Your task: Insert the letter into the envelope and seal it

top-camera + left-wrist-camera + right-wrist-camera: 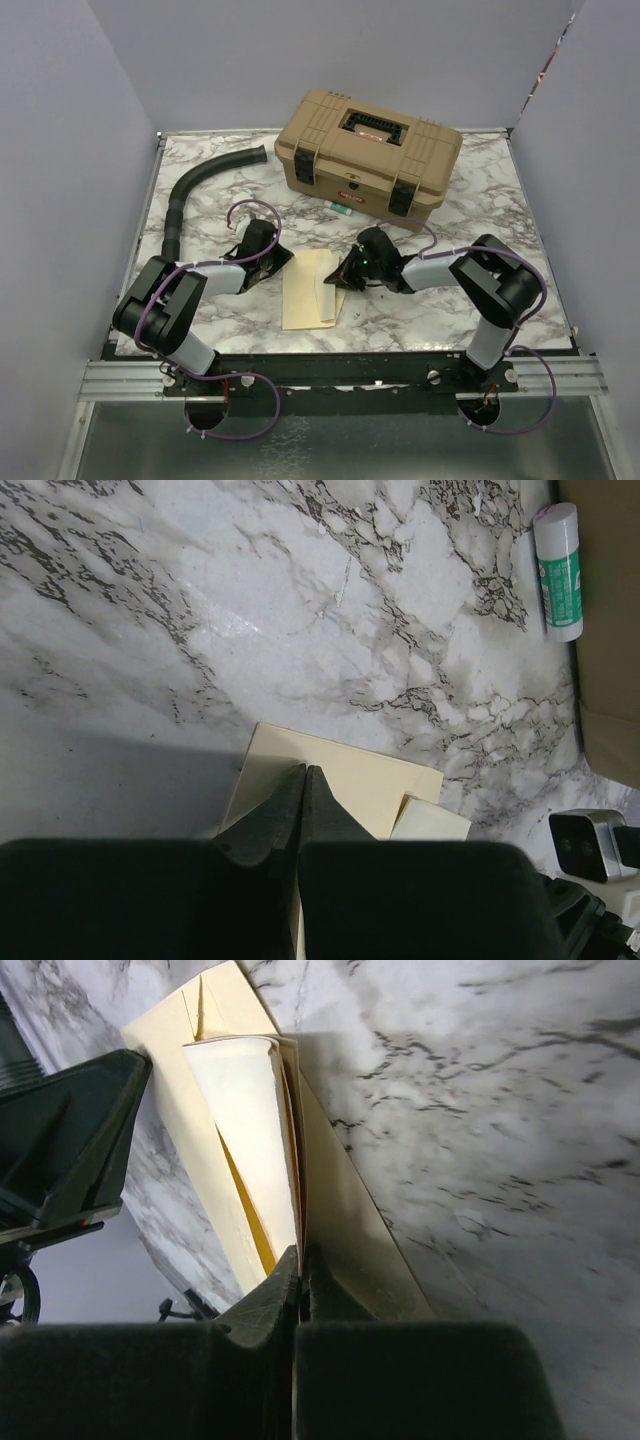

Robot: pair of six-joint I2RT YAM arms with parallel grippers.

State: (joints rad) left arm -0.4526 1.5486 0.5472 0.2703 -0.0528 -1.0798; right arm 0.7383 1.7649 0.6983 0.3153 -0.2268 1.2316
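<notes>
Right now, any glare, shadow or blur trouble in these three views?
Top external: even light, sharp, soft shadows under the tan plastic toolbox. Left wrist: bright glare streak on the white marble table, dark shadow band lower left, shut left tool nearly black. Right wrist: right tool underexposed, pale yellow paper envelope close and casting shadow, marble beyond soft.

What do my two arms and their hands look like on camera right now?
Both the left arm and right arm have black joints with pale grey links, and a purple cable loops along each. The left hand and right hand are black, with two wedge-shaped fingers tapering to a point.
</notes>
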